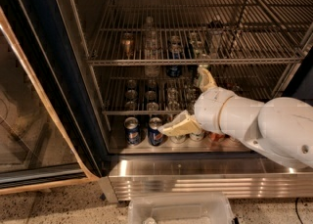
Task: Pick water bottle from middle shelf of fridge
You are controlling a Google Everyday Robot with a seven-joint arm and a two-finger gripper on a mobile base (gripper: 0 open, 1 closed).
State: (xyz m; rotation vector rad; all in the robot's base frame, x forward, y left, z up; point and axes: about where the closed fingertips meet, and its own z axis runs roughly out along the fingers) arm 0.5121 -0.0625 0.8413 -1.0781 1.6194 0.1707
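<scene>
The fridge (pixel 58 71) stands open, its glass door (pixel 29 135) swung to the left. The water bottle (pixel 150 39), clear with ribbed sides, stands upright on the middle shelf (pixel 254 60), a chrome wire rack, among several cans. My gripper (pixel 190 101) is in front of the lower racks, below and to the right of the bottle and apart from it. Its two beige fingers are spread wide, one (pixel 177 125) pointing down-left over the bottom cans, the other (pixel 204 78) pointing up just under the top rack's front edge. It holds nothing.
A dark-capped bottle (pixel 214 36) stands on the same shelf to the right. Cans stand in rows on the fridge floor, including two blue cans (pixel 144 131). A ribbed steel base strip (pixel 195 184) and a clear plastic bin (pixel 178 211) lie below.
</scene>
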